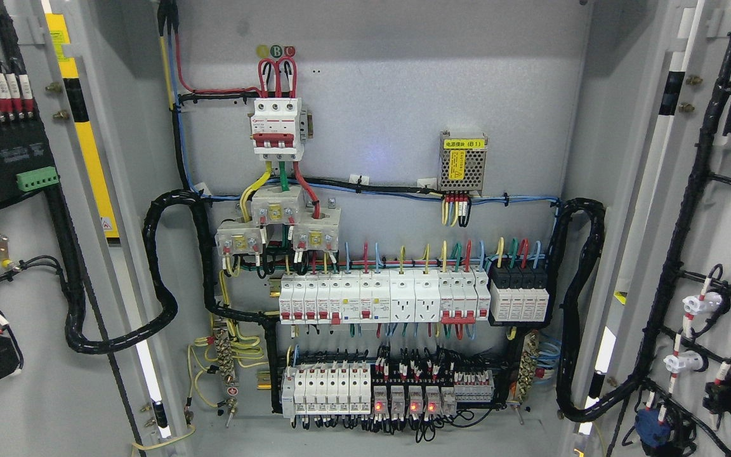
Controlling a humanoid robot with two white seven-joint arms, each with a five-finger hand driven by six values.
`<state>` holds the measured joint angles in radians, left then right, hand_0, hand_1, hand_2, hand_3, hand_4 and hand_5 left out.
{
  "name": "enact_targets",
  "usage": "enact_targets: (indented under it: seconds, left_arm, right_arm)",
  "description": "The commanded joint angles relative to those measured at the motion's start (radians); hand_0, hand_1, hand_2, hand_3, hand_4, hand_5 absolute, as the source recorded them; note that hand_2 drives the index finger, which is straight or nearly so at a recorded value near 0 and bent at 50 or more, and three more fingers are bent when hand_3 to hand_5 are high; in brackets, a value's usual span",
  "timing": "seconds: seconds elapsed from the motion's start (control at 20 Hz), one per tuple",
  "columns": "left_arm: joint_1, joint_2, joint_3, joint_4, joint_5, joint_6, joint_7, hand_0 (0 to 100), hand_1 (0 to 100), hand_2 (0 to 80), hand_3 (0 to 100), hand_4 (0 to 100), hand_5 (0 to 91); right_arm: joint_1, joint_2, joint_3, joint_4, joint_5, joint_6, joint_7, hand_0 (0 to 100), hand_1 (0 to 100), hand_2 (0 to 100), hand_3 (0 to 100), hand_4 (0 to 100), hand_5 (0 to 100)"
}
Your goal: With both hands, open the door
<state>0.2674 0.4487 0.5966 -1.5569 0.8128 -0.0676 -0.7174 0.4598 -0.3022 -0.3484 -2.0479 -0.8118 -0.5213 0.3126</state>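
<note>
Cabinet interior (378, 76): grey back panel, centre, fully exposed.
Left door (16, 254): swung wide, 9 o'clock, inner face wired.
Right door (721, 254): swung wide, 3 o'clock, likewise wired.
Black cable loom (162, 304): loops at 8 o'clock between left door and interior.
Main breaker (276, 127): 11 o'clock.
Hands: neither in view (finger state unknown), so position relative to the doors cannot be told.
Risk: pushing a door further could strain its loom.

Bright strip (150, 371) of lit room in the left gap, perhaps floor, another strip (603, 355) at right
</note>
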Motion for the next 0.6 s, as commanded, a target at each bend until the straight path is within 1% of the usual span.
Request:
enact_targets:
  seconds: [0.0,0.25,0.55]
  left_arm:
    - [-0.036,0.057,-0.001,0.113,0.002,0.0,0.001,0,0,0.0,0,0,0.0]
    - [-0.076,0.071,-0.003,0.17,0.0,0.003,0.001,0,0,0.0,0,0,0.0]
    - [-0.076,0.076,-0.003,0.169,0.0,0.003,0.001,0,0,0.0,0,0,0.0]
  right_arm:
    - [0.0,0.005,-0.03,0.031,-0.004,0.0,0.0,22,3,0,0,0,0]
    - [0.0,0.002,-0.038,0.035,-0.006,-0.002,0.002,22,3,0,0,0,0]
    - [-0.001,-0.003,-0.043,0.035,-0.006,-0.002,0.003,22,3,0,0,0,0]
